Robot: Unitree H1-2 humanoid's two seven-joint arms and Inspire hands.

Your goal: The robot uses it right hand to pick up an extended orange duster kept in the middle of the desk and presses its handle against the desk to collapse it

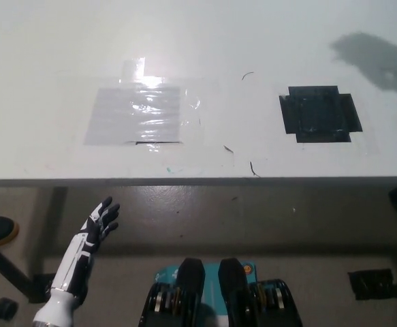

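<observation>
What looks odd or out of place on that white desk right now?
No duster is in view; only a dark shadow falls at the desk's far right. Clear tape looks wrinkled and a black tape patch ragged. The white left hand rests open below the edge.
</observation>
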